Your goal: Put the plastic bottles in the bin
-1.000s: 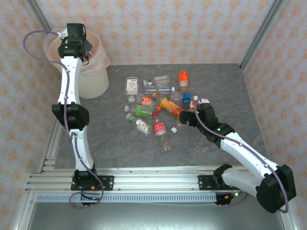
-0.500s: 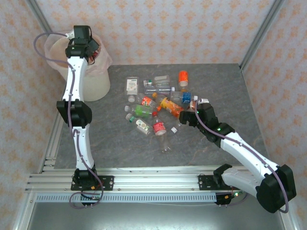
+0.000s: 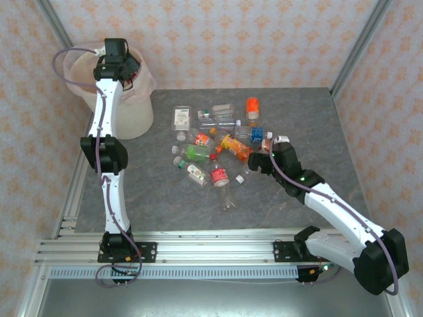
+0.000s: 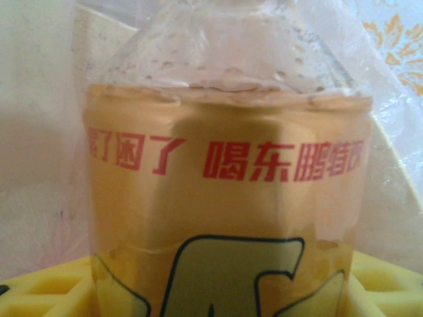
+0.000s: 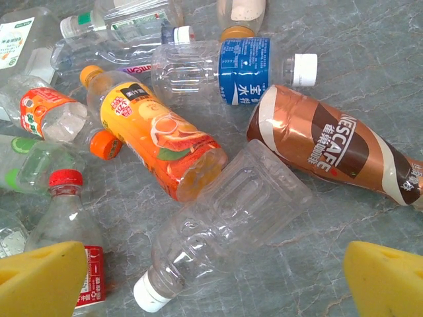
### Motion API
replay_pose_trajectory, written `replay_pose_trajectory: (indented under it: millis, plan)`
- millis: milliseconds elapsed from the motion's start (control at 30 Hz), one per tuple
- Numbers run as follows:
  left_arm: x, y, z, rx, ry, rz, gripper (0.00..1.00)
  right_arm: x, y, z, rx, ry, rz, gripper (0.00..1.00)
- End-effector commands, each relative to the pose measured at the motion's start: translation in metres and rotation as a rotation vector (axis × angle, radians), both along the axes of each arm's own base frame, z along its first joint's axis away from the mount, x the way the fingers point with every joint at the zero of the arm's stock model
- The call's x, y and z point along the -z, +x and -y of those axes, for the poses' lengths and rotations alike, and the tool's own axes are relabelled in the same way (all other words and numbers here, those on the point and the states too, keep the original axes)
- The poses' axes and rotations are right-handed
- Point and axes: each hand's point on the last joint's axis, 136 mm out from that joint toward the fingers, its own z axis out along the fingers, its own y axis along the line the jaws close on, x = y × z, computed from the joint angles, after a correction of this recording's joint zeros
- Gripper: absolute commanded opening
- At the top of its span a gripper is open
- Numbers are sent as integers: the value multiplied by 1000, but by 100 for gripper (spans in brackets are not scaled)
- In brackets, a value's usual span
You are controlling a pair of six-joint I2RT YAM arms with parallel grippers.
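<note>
The cream bin [image 3: 135,115] with its pinkish liner stands at the far left. My left gripper [image 3: 124,69] hangs over its rim, opening to let go of a yellow-labelled bottle [image 4: 225,218] with red characters; the yellow pads [image 4: 39,294] are on both sides of it. The other plastic bottles [image 3: 218,142] lie scattered mid-table. My right gripper [image 3: 259,164] hovers open at the pile's right edge. Between its pads [image 5: 39,277] lies a clear white-capped bottle [image 5: 231,218], untouched. An orange juice bottle [image 5: 155,135], a brown Nescafe bottle [image 5: 324,148] and a blue-labelled bottle [image 5: 231,69] lie just beyond.
The bin's translucent liner [image 4: 39,132] hangs behind the yellow-labelled bottle. A red-capped bottle [image 5: 66,224] lies by the right gripper's left pad. Bare grey tabletop [image 3: 317,125] stretches right of the pile and in front of it. Aluminium rails [image 3: 198,251] run along the near edge.
The left arm has swung slightly to the right and lower over the bin, now letting go of its bottle. The right arm and the pile have not moved.
</note>
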Motion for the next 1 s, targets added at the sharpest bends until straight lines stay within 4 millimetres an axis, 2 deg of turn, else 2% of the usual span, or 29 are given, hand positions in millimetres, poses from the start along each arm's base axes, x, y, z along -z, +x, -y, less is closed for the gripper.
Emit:
replay_pose_trajectory:
  millis: [0,300,433,600,667,833,967]
  plan:
    - [-59,-3,6,21,-24,147,71,-2,-2,7,35,-9,15,99]
    - [-79,-20,-10,-5,-60,169,80,0,-4,11,57,0,17,99]
    - [-89,-25,-7,30,-88,186,84,0,-3,26,146,-24,16,99]
    - [-110,-32,-4,76,-118,233,85,3,-2,39,210,-21,2,99]
    - [-118,-37,0,97,-124,243,85,7,0,46,227,-14,-22,99]
    - [-141,-50,25,218,-176,276,87,21,8,77,319,-7,-115,99]
    - [-159,-63,40,284,-198,310,88,33,19,92,323,-19,-190,99]
